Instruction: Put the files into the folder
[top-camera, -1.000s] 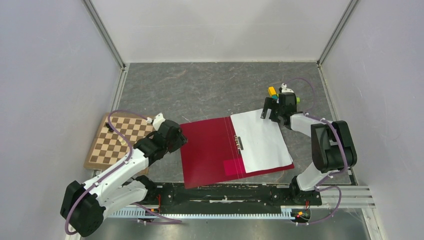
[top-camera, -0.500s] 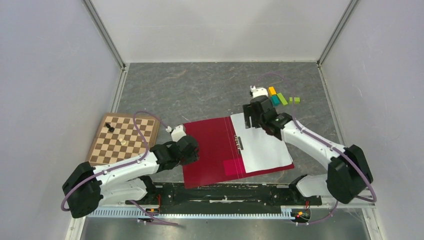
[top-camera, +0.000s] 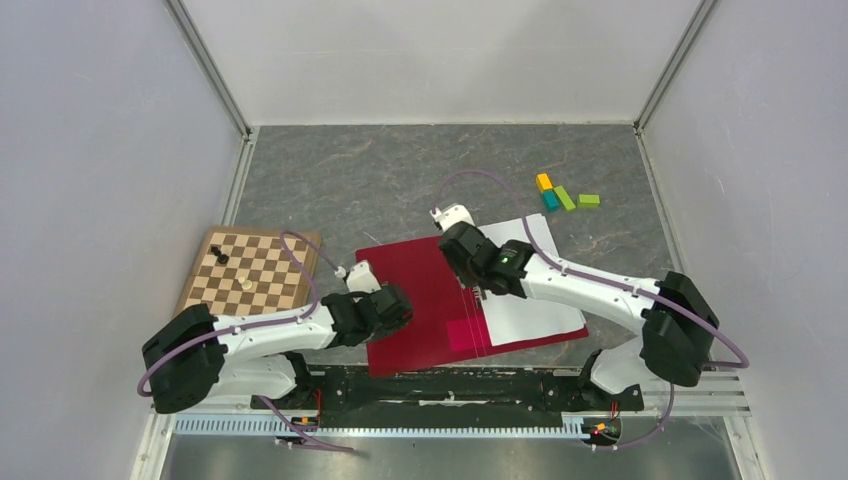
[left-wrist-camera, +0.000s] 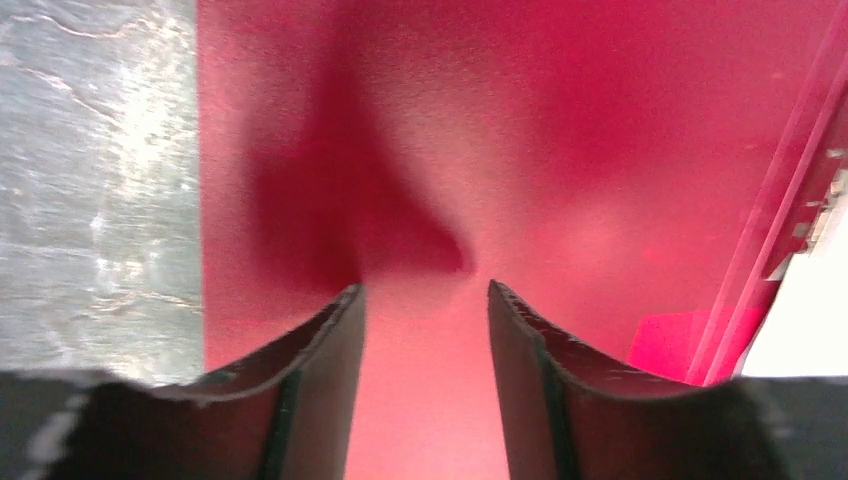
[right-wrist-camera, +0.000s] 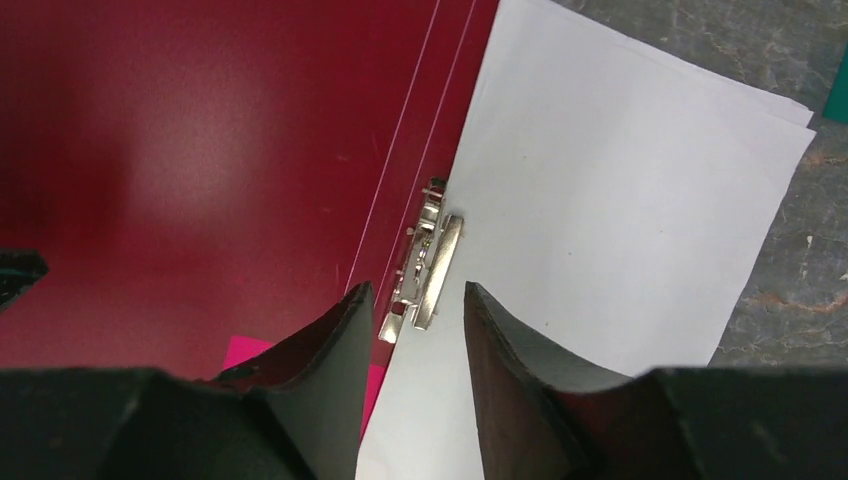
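The crimson folder (top-camera: 415, 290) lies open on the table, its metal clip (right-wrist-camera: 430, 262) along the spine and a pink square (right-wrist-camera: 243, 350) near the spine. The white files (top-camera: 535, 300) rest on its right half, their far corners sticking out past the cover. My left gripper (top-camera: 400, 306) hovers low over the bare left half (left-wrist-camera: 560, 150), open with only red cover between its fingers. My right gripper (top-camera: 478, 283) is over the spine, jaws partly open and empty, with the clip just beyond its fingertips (right-wrist-camera: 352, 300).
A wooden chessboard (top-camera: 245, 275) with a couple of pieces lies left of the folder, close to the left arm. Several small coloured blocks (top-camera: 565, 195) sit at the back right. Grey walls close in both sides.
The right arm swung from the blocks at the back right to the folder's spine, its jaws narrowing. The left gripper moved from the chessboard side onto the folder's left half.
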